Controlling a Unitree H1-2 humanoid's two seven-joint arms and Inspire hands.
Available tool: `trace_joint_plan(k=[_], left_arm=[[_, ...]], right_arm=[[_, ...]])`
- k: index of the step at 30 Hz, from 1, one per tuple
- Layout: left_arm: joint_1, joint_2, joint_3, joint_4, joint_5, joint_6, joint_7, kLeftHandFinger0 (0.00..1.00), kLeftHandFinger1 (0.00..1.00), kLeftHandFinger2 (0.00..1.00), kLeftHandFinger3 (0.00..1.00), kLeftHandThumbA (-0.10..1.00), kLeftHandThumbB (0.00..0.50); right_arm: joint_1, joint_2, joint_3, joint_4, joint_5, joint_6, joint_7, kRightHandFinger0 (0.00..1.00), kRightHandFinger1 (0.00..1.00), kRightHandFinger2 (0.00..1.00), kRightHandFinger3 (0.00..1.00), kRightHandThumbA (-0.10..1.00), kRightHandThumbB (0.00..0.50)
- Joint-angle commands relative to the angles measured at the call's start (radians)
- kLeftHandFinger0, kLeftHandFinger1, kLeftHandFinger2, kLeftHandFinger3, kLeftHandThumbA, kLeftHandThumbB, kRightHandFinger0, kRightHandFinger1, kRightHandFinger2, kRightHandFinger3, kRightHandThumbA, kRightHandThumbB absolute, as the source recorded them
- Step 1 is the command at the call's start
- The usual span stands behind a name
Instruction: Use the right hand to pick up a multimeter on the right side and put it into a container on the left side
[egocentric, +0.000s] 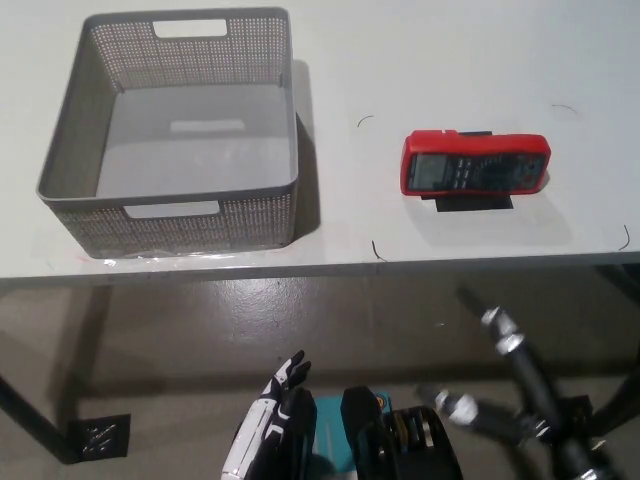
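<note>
Multimeter (475, 166) sat propped at a tilt on surface (420, 60), well right of grey container (175, 140). Right hand (505, 335) below the edge, blurred; finger state indeterminate. Left hand (270, 420) low, fingers apparently apart.

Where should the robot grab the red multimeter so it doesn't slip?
Probably across its narrow middle, coming down from above. The multimeter sits propped at a tilt on the table, its long side running left to right, so fingers can close on the two long edges. Those edges are clear. The right hand is below the table edge; the left hand rests low.
</note>
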Motion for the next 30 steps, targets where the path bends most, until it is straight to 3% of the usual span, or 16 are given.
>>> trace_joint_plan(k=[1,5,9,10,11,13,16,21,25,30], left_arm=[[-0.012,0.005,-0.010,-0.016,0.014,-0.067,0.019,1.00,1.00,1.00,1.00,1.00,0.500],[-0.010,0.007,-0.009,-0.014,0.010,-0.067,0.019,1.00,1.00,1.00,1.00,1.00,0.500],[-0.010,0.007,-0.006,-0.009,0.008,-0.067,0.019,1.00,1.00,1.00,1.00,1.00,0.500],[-0.009,0.007,-0.007,-0.008,0.008,-0.067,0.021,1.00,1.00,1.00,1.00,1.00,0.500],[-0.007,0.008,-0.007,-0.008,0.010,-0.067,0.021,1.00,1.00,1.00,1.00,1.00,0.500],[-0.005,0.006,-0.006,-0.007,0.007,-0.067,0.017,1.00,1.00,1.00,1.00,1.00,0.500],[-0.004,0.007,-0.009,-0.005,0.009,-0.067,0.020,1.00,1.00,1.00,1.00,1.00,0.500],[0.002,0.008,-0.017,-0.003,0.004,-0.067,0.013,1.00,1.00,1.00,1.00,1.00,0.500],[0.009,0.011,-0.025,-0.007,0.013,-0.067,0.018,1.00,1.00,1.00,1.00,1.00,0.500],[0.017,0.008,-0.027,-0.008,0.012,-0.067,0.017,1.00,1.00,1.00,1.00,1.00,0.500]], right_arm=[[-0.164,-0.166,-0.052,-0.282,-0.143,0.272,0.207,1.00,1.00,1.00,1.00,1.00,0.487],[-0.361,-0.292,-0.036,-0.337,-0.153,0.455,0.372,1.00,1.00,1.00,1.00,1.00,0.476],[-0.550,-0.366,0.004,-0.268,-0.144,0.564,0.474,1.00,1.00,1.00,1.00,1.00,0.465],[-0.598,-0.381,0.019,-0.231,-0.146,0.576,0.497,1.00,1.00,1.00,1.00,1.00,0.399],[-0.649,-0.391,0.034,-0.186,-0.146,0.599,0.521,1.00,1.00,1.00,1.00,1.00,0.451],[-0.738,-0.410,0.078,-0.109,-0.175,0.621,0.576,1.00,1.00,1.00,1.00,1.00,0.460],[-0.853,-0.403,0.134,0.032,-0.206,0.615,0.609,1.00,1.00,1.00,1.00,1.00,0.466],[-1.030,-0.336,0.233,0.352,-0.273,0.571,0.594,1.00,1.00,1.00,1.00,1.00,0.424],[-1.125,-0.288,0.306,0.546,-0.304,0.563,0.596,1.00,1.00,1.00,1.00,1.00,0.490],[-1.215,-0.229,0.363,0.775,-0.302,0.536,0.580,1.00,1.00,1.00,1.00,1.00,0.500]])
